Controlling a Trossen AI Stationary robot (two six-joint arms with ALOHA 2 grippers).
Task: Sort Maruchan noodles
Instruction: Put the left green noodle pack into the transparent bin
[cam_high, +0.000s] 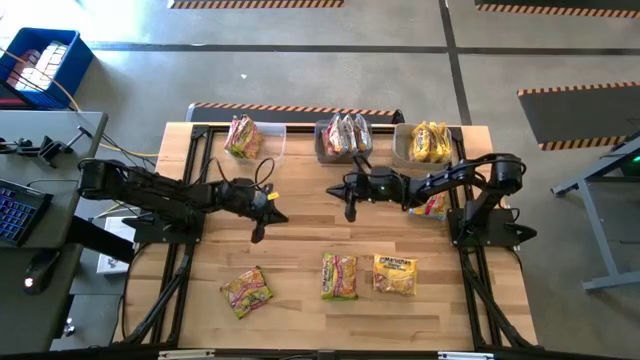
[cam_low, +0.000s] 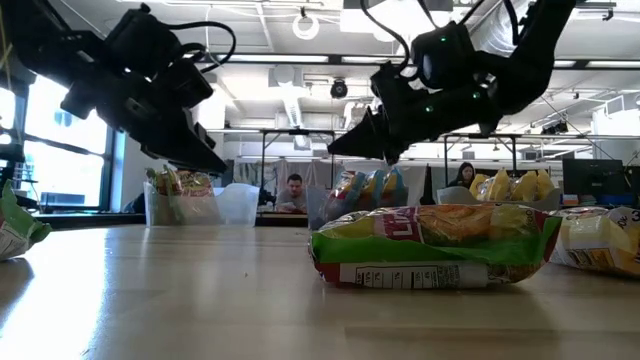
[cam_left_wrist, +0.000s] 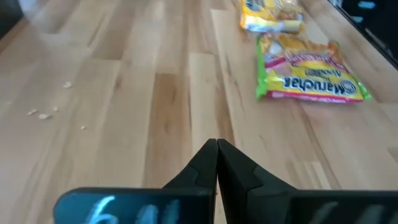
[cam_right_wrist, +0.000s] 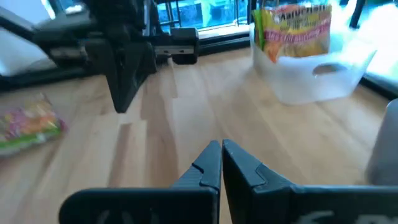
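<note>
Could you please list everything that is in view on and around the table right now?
Loose noodle packets: three on the table's near half; pink-green, green-pink, yellow.
Fourth loose packet: one, yellow-red, under the right arm.
Bins: three along the far edge; left holds pink-green packets, middle silver-blue, right yellow.
Table: one, light wood.
Blue crate: one, on the floor, far left.
People: two seated in the background.
Left pincer: shut, empty, mid-table.
Right pincer: shut, empty, mid-table.

High view: straight down over the whole table (cam_high: 300, 310). Low view: table-top level, facing twelve o'clock toward the bins. Wrist views: close, along the wood; both share the table's middle.
</note>
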